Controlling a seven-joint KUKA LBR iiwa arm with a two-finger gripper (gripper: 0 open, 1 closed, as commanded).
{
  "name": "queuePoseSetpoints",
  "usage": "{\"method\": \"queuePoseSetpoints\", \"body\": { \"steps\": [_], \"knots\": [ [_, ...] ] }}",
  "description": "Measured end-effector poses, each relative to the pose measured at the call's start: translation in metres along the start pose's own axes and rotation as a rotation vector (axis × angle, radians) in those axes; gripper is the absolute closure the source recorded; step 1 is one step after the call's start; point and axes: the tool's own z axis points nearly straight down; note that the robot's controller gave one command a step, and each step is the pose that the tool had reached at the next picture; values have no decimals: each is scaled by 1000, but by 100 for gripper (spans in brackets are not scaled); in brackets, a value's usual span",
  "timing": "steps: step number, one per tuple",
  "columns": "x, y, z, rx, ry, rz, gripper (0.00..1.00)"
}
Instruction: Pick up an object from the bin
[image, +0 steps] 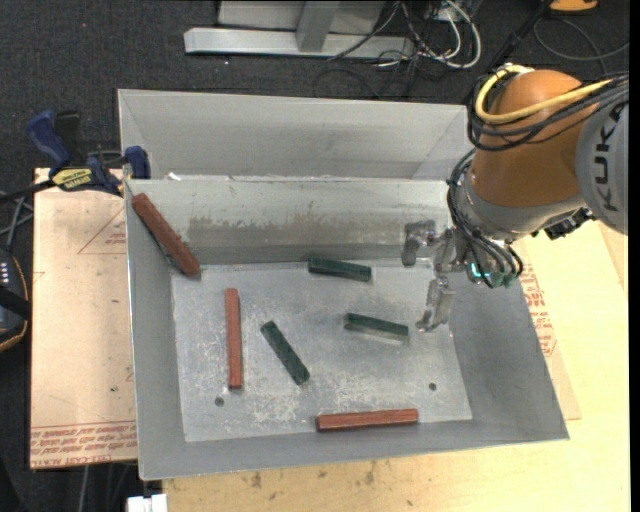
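Lowest in the frame, the bottom red bar (367, 420) lies flat near the lower edge of the bin (300, 210). A bit higher, left of the middle, the slanted green bar (285, 352) lies near the left red bar (233, 338), which points up and down. Right of the middle lies the right green bar (377, 326). My pincer (432, 318) hangs just by its right end. I cannot tell if my pincer is apart or together. Higher up, the top green bar (339, 268) lies near the back wall. In the upper left, the corner red bar (166, 235) leans in the bin's corner.

Leaning brown bar (165, 235) sits back-left; flat brown bar (233, 338) left; front brown bar (367, 420); slanted green bar (285, 352) centre.
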Motion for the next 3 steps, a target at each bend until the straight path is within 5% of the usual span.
{"method": "queuePoseSetpoints", "body": {
  "steps": [1, 2, 3],
  "knots": [
    [-1, 0, -4, 1, -8, -1, 0],
    [-5, -1, 42, 1, -15, -10, 0],
    [-10, 10, 154, 1, -7, -77, 100]
  ]
}}
